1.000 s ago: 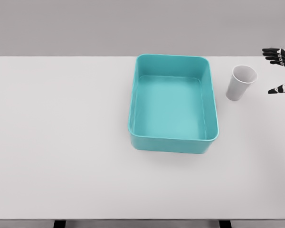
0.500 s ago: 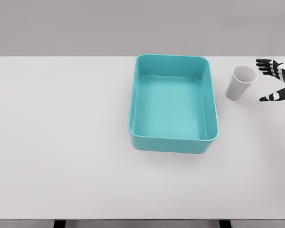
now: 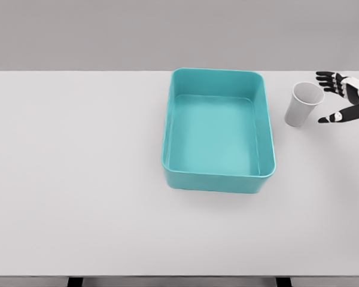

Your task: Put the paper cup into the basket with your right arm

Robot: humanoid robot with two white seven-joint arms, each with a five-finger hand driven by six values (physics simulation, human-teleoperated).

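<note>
A white paper cup (image 3: pixel 303 104) stands upright on the table, just right of the teal basket (image 3: pixel 218 173). My right hand (image 3: pixel 334 97) reaches in from the right edge, fingers spread open on either side of a gap facing the cup. Its upper fingers (image 3: pixel 326 79) are level with the cup's rim and the thumb (image 3: pixel 330 118) is level with the cup's base, both a short gap away from it. The basket is a rectangular tub with nothing inside. My left arm does not show.
The white table (image 3: pixel 78 179) spans the whole view, with its far edge meeting a grey wall behind the basket and cup.
My right hand has moved left toward the cup, closing most of the gap, with fingers still spread. The cup and basket have stayed put.
</note>
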